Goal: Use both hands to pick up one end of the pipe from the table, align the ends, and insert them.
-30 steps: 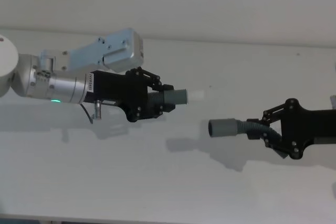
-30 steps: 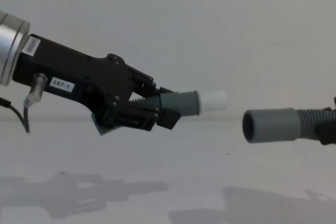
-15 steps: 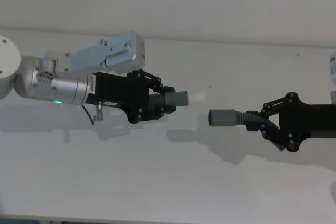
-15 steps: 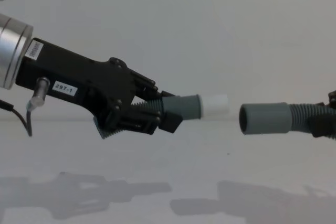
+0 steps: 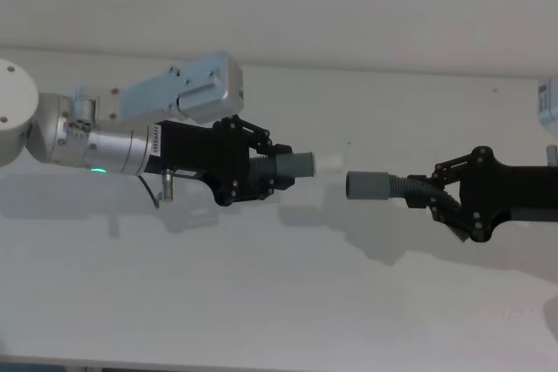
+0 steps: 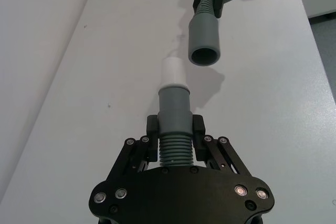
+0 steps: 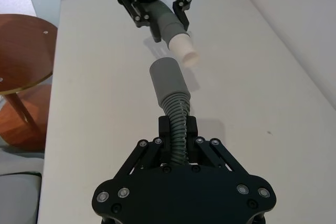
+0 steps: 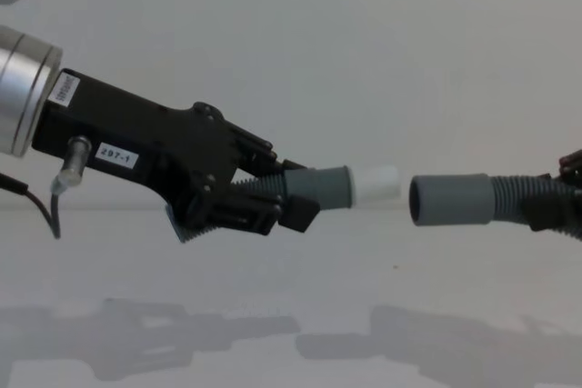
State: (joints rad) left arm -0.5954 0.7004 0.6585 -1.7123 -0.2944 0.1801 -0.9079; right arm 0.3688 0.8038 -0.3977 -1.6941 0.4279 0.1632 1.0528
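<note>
Both pipe pieces are being held in the air above the white table (image 5: 279,302), with their shadows lying on it below. The piece with the white plug tip (image 8: 376,185) is being clamped at the base of its smooth grey cuff, where the ribs begin, by the left gripper (image 5: 261,172), on the left of the scene. The piece with the open grey cuff (image 8: 450,200) is being clamped at its ribs by the right gripper (image 5: 449,206), on the right.

The two ends are being kept facing each other along one left-to-right line, close but not touching. In the chest view the tip is sitting slightly higher than the cuff's mouth and tilting a little upward. In the left wrist view a small sideways offset is also being shown.

Before insertion, the cuff is judged to need a small correction across that axis. The table around both grippers is bare.
</note>
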